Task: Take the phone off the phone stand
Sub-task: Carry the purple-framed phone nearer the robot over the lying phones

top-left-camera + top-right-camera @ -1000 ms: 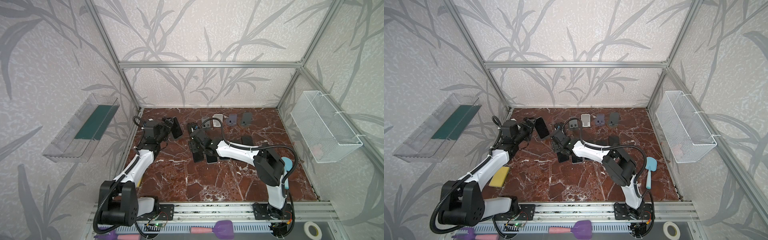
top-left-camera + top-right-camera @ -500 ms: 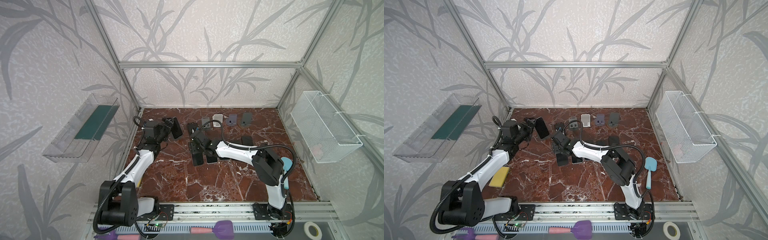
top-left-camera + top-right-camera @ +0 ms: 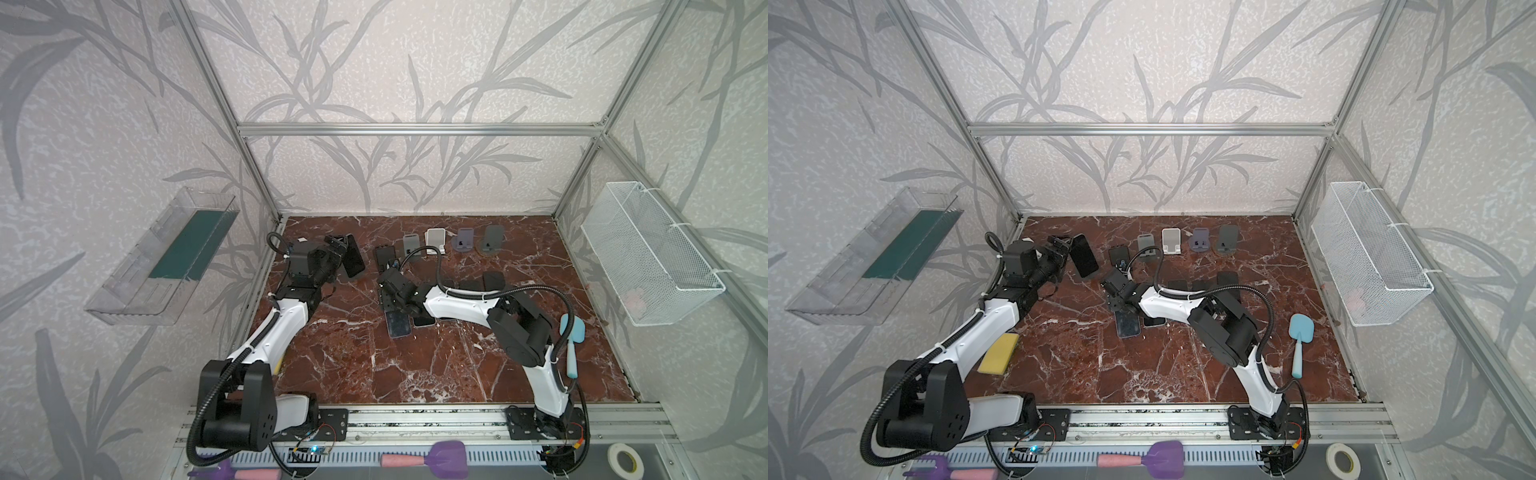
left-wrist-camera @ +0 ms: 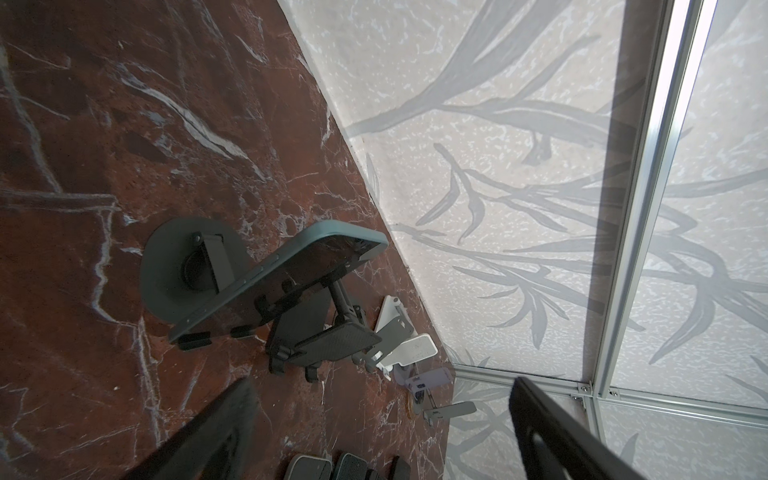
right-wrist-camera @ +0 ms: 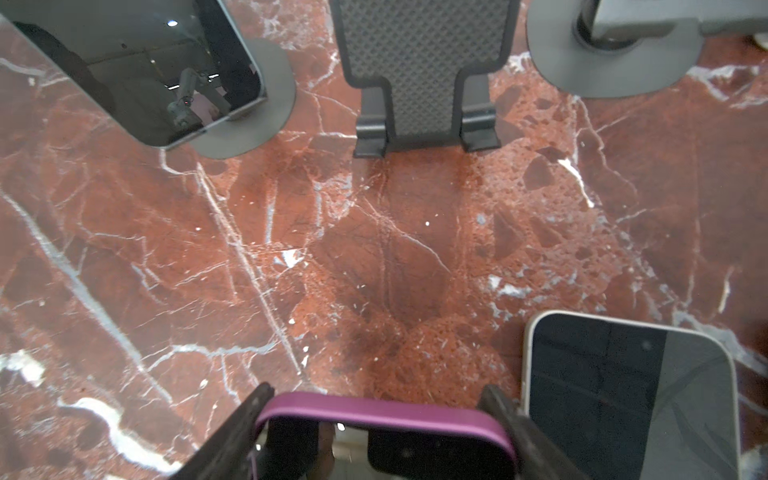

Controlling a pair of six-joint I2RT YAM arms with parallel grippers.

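We find the right gripper (image 5: 378,392) closed partway on the side edges of the purple-cased phone (image 5: 382,411), mid-table, apart from the empty black stand (image 5: 419,62) and beside a white phone (image 5: 623,395). We cannot tell whether it touches the marble table (image 5: 374,249). Farther back, the left gripper (image 4: 380,386) stands wide and empty near a dark phone (image 4: 291,270) leaning on its round-based stand (image 4: 166,266).

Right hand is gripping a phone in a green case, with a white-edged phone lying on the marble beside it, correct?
Not quite: the case is purple, not green. The right wrist view shows the right hand closed on the purple-cased phone, and the white-edged phone does lie on the marble beside it.
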